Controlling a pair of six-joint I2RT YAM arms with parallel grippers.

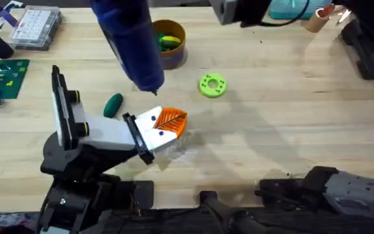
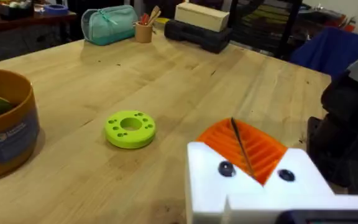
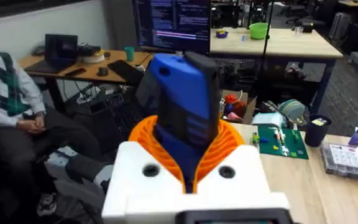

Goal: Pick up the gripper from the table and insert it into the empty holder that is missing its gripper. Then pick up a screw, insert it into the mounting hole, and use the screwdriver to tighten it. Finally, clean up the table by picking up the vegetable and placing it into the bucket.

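Overhead, right fingers clamp screwdriver, bit down; left fingers' state unclear.

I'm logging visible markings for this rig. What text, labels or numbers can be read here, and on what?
No text can be read.
Blue label on the bucket: pale marks, too blurred to read.
Monitor screen: lines of text, too small to read.
Green board: coloured markings, no readable characters.
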